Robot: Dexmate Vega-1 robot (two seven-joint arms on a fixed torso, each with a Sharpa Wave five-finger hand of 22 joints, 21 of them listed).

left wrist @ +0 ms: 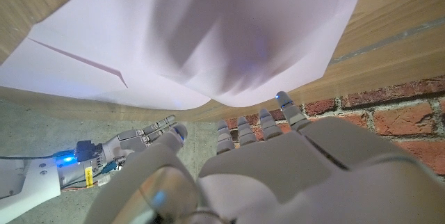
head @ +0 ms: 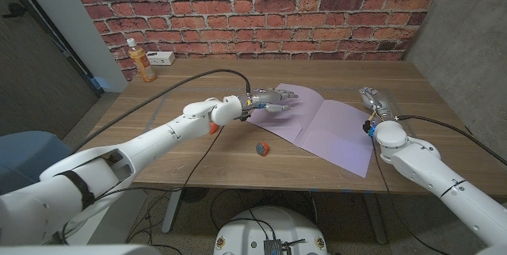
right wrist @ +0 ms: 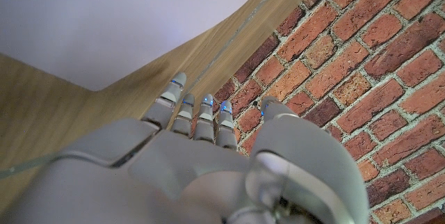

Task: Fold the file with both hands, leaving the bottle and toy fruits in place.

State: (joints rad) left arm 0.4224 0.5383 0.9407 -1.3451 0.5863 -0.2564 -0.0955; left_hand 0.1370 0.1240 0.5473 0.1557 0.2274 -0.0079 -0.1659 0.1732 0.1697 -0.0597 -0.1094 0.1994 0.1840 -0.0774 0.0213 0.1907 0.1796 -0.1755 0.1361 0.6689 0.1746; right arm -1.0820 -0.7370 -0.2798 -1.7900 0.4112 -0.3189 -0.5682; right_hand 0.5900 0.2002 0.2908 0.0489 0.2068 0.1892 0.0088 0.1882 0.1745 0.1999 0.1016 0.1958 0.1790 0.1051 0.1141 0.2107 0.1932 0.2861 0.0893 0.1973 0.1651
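Observation:
The lavender file [head: 321, 124] lies spread open on the table, right of the middle. My left hand [head: 273, 99] reaches over the file's left leaf with its fingers stretched out and nothing in them. In the left wrist view its fingertips [left wrist: 261, 123] point at the file [left wrist: 208, 29], whose near edge curves. My right hand [head: 375, 101] stands at the file's right edge, fingers straight and together, holding nothing. Its fingers [right wrist: 198, 116] stop just short of the file [right wrist: 104, 22]. My right hand [left wrist: 132, 147] also shows beyond the sheet in the left wrist view.
A grey and orange toy fruit [head: 262, 148] sits near the front edge, just left of the file. A small orange piece [head: 212, 128] peeks out under my left forearm. The bottle [head: 142, 61] and a white box [head: 162, 57] stand at the back left by the brick wall.

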